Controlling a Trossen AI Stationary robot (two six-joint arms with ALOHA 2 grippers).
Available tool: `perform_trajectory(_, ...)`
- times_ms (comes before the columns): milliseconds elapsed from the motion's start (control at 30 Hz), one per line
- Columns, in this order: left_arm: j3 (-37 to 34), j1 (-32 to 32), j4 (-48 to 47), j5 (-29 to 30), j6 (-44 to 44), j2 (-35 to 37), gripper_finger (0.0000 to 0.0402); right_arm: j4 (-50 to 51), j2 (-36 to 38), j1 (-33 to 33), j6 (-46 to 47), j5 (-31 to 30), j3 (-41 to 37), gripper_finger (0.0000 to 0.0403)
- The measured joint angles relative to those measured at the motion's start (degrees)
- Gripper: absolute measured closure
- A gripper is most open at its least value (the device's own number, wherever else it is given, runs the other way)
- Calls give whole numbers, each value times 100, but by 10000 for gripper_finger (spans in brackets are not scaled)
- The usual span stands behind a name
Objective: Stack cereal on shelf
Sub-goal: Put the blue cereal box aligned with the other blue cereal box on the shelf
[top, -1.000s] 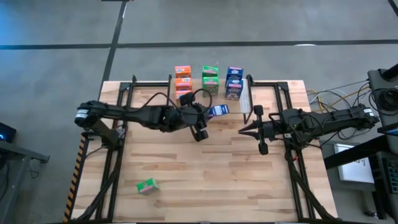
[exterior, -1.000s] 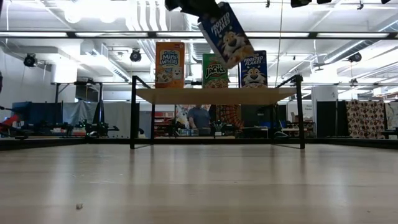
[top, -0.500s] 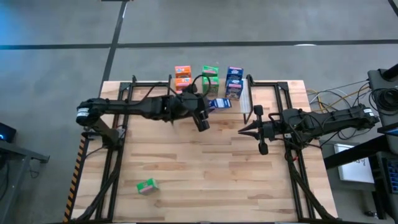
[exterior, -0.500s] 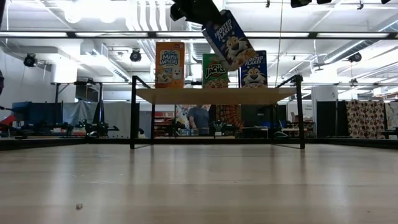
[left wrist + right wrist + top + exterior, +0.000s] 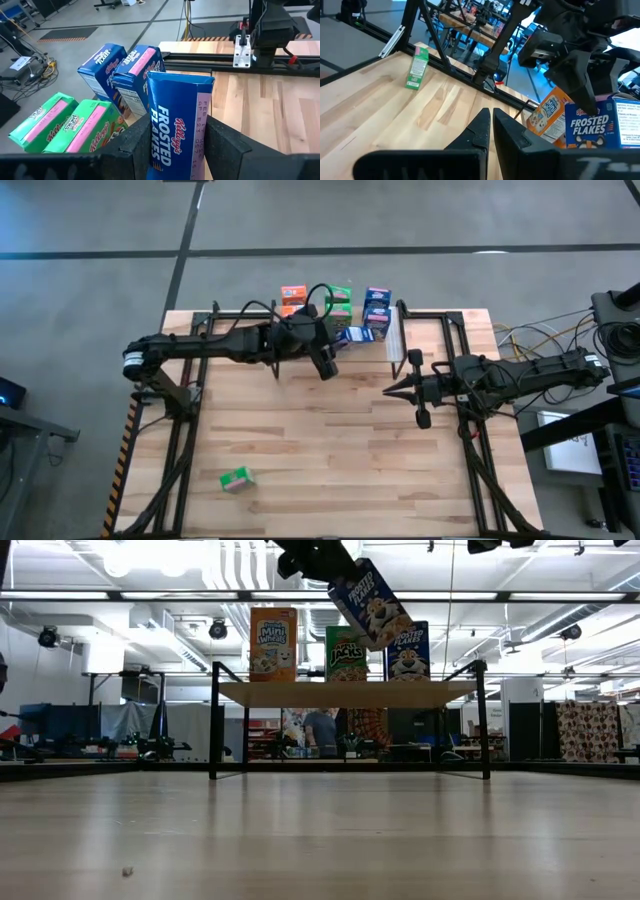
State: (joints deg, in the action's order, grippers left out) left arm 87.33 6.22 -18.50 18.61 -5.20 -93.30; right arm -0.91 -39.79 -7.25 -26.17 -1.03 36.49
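Note:
My left gripper (image 5: 328, 360) is shut on a blue cereal box (image 5: 356, 335), held in the air just in front of the shelf (image 5: 345, 692); in the low view the box (image 5: 370, 605) hangs tilted above the plank. On the shelf stand orange (image 5: 293, 294), green (image 5: 339, 296) and blue (image 5: 377, 308) cereal boxes. One green box (image 5: 236, 478) lies on the table near the front left. My right gripper (image 5: 390, 390) hovers shut over the table's right half, touching nothing. My left gripper pinches the blue box between its two fingers (image 5: 138, 145), one on each of two opposite faces, at the box's near end (image 5: 172, 150). The fingers slant down toward the far edge and lie along the box. The box is lifted clear and tilted, its free end toward the shelf.
Black frame rails (image 5: 190, 410) run along the table's left and right sides. Bare wood lies between the arms and the near edge. In the left wrist view the shelf's blue (image 5: 120, 75) and green (image 5: 65, 125) boxes stand close beside the held box.
My left gripper has swung toward the table's far edge and the shelf, carrying the blue box with it. The box has stayed tilted and clear of the table, and now sits nearer the blue boxes on the shelf.

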Motion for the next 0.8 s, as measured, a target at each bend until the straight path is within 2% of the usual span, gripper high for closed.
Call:
perform_trajectory(133, 0, 0, -86, -19, -99, 0, 263, 13, 0, 0, 0, -1, 0, 390)
perform_trajectory(367, 2, 0, -963, -22, -189, 0, 263, 14, 0, 0, 2, -1, 0, 390)
perform_trajectory(800, 2, 23, -822, -127, -121, -20, 263, 18, 0, 0, 3, -3, 0, 390)
